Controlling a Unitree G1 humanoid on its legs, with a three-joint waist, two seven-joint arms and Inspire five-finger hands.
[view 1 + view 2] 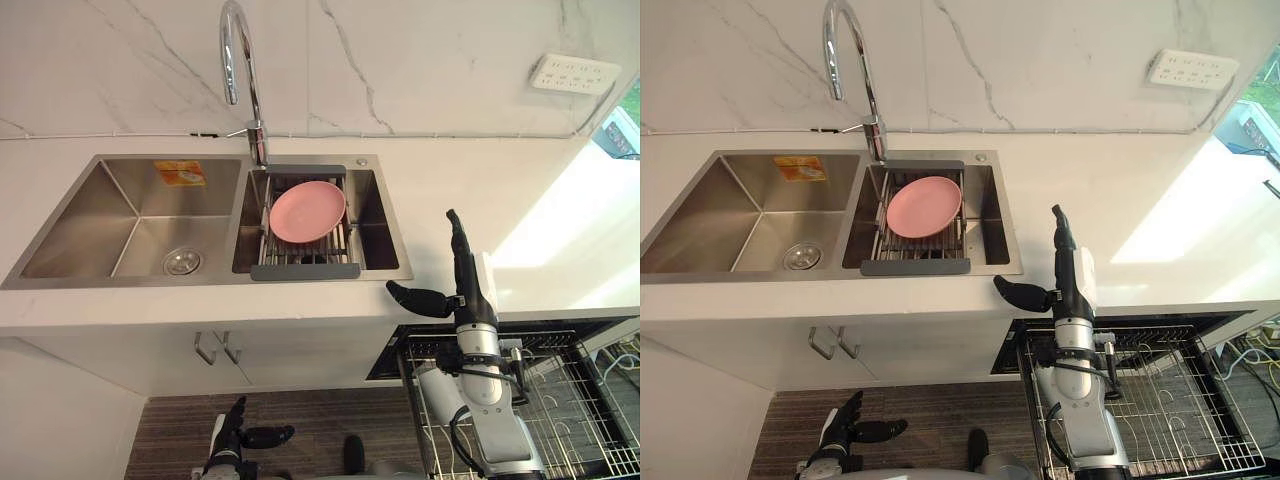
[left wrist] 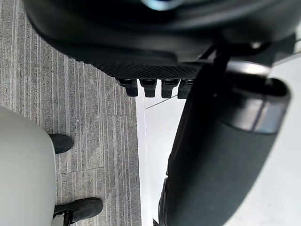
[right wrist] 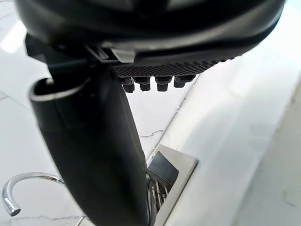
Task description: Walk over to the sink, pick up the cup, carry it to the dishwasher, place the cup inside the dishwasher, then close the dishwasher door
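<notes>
My right arm (image 1: 497,425) looks silver-grey and rounded, while the right hand (image 1: 464,285) and left hand (image 1: 230,432) are matte black with stippled palms.

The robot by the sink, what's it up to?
The robot's right hand is raised, open and empty, over the counter edge beside the sink. A pink plate lies on a rack in the right basin. The dishwasher basket stands pulled out below. The left hand hangs open, low before the cabinet.

Pink plate (image 1: 307,211) on grey rack (image 1: 304,269), chrome faucet (image 1: 238,60), white wall socket (image 1: 573,74)
</notes>
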